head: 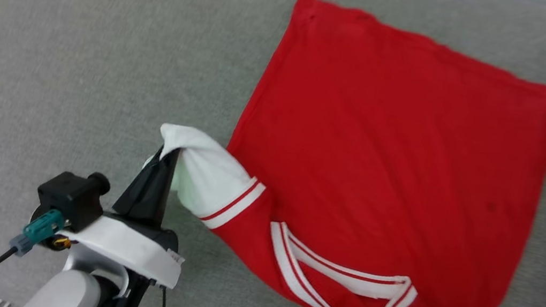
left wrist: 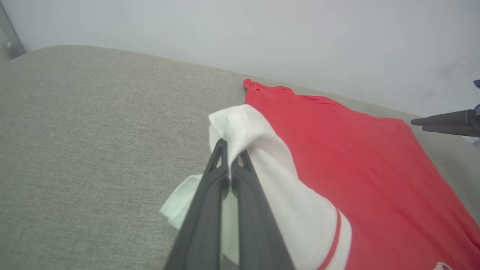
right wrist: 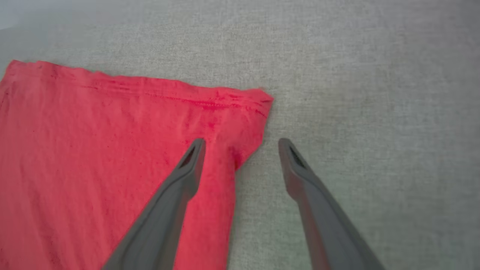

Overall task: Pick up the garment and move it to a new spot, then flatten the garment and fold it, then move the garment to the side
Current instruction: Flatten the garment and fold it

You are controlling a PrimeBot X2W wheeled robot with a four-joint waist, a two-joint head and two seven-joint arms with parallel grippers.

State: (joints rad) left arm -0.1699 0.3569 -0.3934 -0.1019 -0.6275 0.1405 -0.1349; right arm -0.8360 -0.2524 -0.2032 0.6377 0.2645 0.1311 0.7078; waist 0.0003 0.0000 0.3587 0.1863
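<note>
Head view: the red jersey (head: 386, 154) lies spread, plain back up, across the centre and right of the frame on a grey fabric surface (head: 75, 64). At lower left, the left tool (head: 167, 156) is clamped on the white sleeve (head: 204, 176), holding it raised. In the right wrist view, the right tool (right wrist: 242, 144) stands wide apart at the jersey's hem corner, one finger over red cloth, the other over grey, gripping nothing.
</note>
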